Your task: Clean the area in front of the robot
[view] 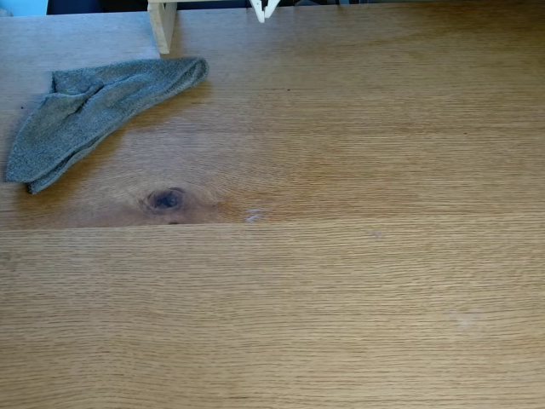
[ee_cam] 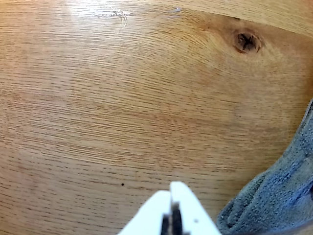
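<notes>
The oak tabletop fills the fixed view, with a dark oval knot left of centre; the knot also shows at the upper right of the wrist view. Only the white tips of my gripper poke in at the top edge of the fixed view; the rest of the arm is out of view. In the wrist view the gripper rises from the bottom edge, its two white fingers pressed together, shut with nothing between them, above bare wood.
A gray sock-like cloth lies crumpled at the upper left of the fixed view; the cloth sits just right of the gripper in the wrist view. A pale wooden post stands at the table's far edge, beside the cloth.
</notes>
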Controlling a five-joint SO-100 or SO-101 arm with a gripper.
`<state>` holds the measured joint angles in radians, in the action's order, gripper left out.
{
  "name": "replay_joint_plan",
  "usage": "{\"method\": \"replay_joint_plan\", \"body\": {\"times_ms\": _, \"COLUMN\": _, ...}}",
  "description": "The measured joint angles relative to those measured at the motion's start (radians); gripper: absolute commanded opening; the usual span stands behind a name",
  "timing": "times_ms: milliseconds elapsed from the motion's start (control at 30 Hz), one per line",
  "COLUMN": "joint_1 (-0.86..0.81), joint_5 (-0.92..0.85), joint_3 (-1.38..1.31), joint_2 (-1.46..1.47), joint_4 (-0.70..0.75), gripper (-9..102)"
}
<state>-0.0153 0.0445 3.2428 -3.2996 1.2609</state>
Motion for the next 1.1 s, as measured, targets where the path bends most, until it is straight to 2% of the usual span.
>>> {"method": "replay_joint_plan", "body": {"times_ms": 567, "joint_1": 0.002, "joint_5": 0.034, "joint_3": 0.0, "joint_2": 0.015, "joint_4": -0.015, "gripper": 0}}
{"method": "replay_joint_plan", "body": {"times_ms": 767, "joint_1": 0.074, "joint_5": 0.021, "joint_3": 0.0, "joint_2": 0.212, "joint_4": -0.126, "gripper": 0}}
{"method": "replay_joint_plan", "body": {"times_ms": 1000, "joint_1": 0.198, "joint_5": 0.018, "joint_3": 0.0, "joint_2": 0.186, "joint_4": -0.155, "gripper": 0}}
{"method": "replay_joint_plan", "body": {"times_ms": 1100, "joint_1": 0.267, "joint_5": -0.02, "joint_3": 0.0, "joint_2": 0.186, "joint_4": -0.218, "gripper": 0}}
